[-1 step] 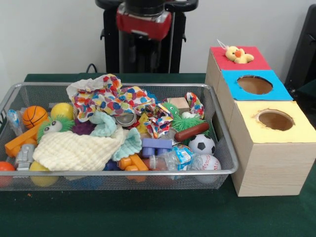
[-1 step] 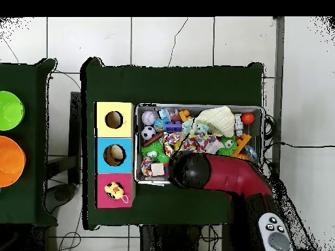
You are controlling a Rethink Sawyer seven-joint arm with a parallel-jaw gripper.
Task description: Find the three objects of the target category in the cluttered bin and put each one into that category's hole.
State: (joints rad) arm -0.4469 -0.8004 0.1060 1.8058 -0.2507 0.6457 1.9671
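Observation:
A wire mesh bin [image 1: 123,173] holds a jumble of toys: a basketball [image 1: 34,116], a soccer ball [image 1: 202,144], a baseball [image 1: 210,162], a yellow ball [image 1: 61,110], a cream knitted cloth [image 1: 74,150], a spotted cloth [image 1: 108,98], a purple block [image 1: 157,146] and a small bottle [image 1: 173,159]. Beside the bin stand three boxes with red [image 1: 247,63], blue [image 1: 254,85] and yellow [image 1: 275,120] tops. A yellow duck plush [image 1: 238,54] sits in the red one's hole. The arm's red and black end [image 2: 190,171] hangs over the bin's edge and hides the gripper.
In the overhead view the bin [image 2: 199,106] lies right of the box row [image 2: 114,119], and something pale shows inside the blue hole [image 2: 114,154]. Green [image 2: 9,110] and orange [image 2: 9,160] bowls sit on a separate table at far left.

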